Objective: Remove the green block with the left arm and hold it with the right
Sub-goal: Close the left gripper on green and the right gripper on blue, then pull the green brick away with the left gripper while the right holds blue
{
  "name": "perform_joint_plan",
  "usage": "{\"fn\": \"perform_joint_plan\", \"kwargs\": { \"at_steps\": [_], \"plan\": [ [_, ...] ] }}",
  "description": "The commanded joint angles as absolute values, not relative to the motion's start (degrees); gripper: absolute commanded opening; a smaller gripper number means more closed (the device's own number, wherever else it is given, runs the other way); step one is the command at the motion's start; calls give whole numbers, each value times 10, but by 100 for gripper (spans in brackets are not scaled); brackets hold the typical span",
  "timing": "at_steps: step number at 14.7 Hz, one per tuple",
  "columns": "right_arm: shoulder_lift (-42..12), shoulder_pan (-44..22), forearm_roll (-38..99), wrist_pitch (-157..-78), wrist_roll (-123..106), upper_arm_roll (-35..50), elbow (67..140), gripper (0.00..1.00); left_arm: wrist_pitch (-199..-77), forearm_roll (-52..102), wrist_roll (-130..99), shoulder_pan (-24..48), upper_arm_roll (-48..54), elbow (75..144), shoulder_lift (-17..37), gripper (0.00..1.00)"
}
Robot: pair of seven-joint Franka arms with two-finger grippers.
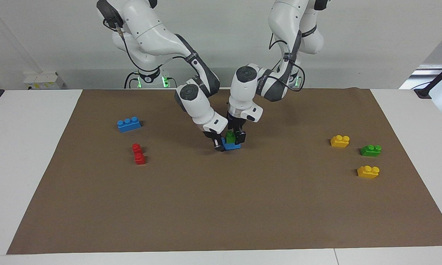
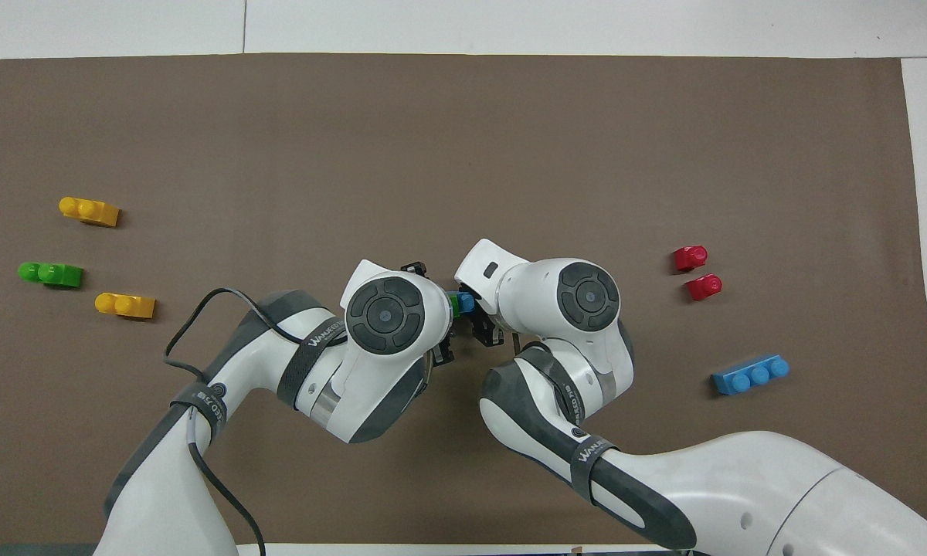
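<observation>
Toward the right arm's end of the brown mat (image 1: 221, 206), a blue three-stud brick (image 1: 129, 124) sits closer to the robots' edge, two red bricks (image 1: 138, 154) just past it toward mid-mat. Mid-mat, right gripper (image 1: 217, 144) is down at mat level, clenched on the end of a small blue brick (image 1: 231, 146) facing the right arm's side. Green block (image 1: 230, 137) sits on top of that blue brick, tilted, studs up. Left gripper (image 1: 235, 137) comes straight down over it, fingers straddling the green block; can't tell if they're actually gripping it or just around it. In the overhead view only a sliver of green (image 2: 453, 303) and blue (image 2: 466, 302) shows between the two wrists. Toward the left arm's end: a yellow brick (image 1: 340, 141), a second green brick (image 1: 370, 150), another yellow brick (image 1: 368, 172), all apart from each other, clustered near that edge of the mat.
</observation>
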State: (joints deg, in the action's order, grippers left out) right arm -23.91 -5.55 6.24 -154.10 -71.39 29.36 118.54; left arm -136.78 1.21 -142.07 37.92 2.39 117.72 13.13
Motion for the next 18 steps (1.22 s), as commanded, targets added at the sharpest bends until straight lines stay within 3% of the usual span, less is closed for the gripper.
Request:
{"fn": "perform_joint_plan", "kwargs": {
  "at_steps": [1, 2, 3, 13, 18],
  "plan": [
    [-251, -45, 64, -1550, -727, 305, 1179, 0, -1381, 1, -1429, 385, 19, 1186, 123, 35],
    [-251, -45, 64, -1550, -727, 305, 1179, 0, -1381, -3, -1428, 386, 19, 1186, 123, 10],
    [-251, -45, 64, -1550, -727, 305, 1179, 0, -1377, -6, -1426, 386, 19, 1186, 123, 0],
    [-251, -45, 64, -1551, -727, 305, 1179, 0, -1303, -7, -1408, 374, 19, 1182, 55, 0],
    [-251, -45, 64, -1551, -727, 305, 1179, 0, -1257, -7, -1302, 318, 20, 1188, 33, 0]
  ]
}}
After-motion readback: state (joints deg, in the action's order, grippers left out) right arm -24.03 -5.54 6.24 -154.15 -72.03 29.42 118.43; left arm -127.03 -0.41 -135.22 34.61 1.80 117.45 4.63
